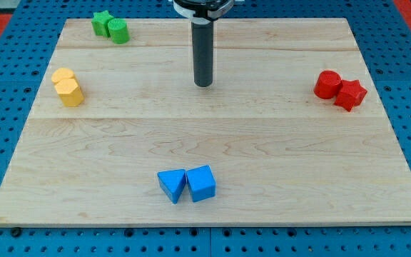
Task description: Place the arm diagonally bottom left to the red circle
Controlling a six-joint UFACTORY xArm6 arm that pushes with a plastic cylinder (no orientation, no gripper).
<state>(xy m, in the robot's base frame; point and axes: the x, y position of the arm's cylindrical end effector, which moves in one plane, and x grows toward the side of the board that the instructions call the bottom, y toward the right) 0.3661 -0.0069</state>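
Note:
The red circle is a red cylinder near the view's right edge of the wooden board. A red star touches it on its right. My tip is the lower end of the dark rod, standing near the board's top middle. It is far to the left of the red circle, at about the same height in the view, and touches no block.
A green star and a green cylinder sit at the top left. Two yellow blocks stand at the left. A blue triangle and a blue cube sit at the bottom middle.

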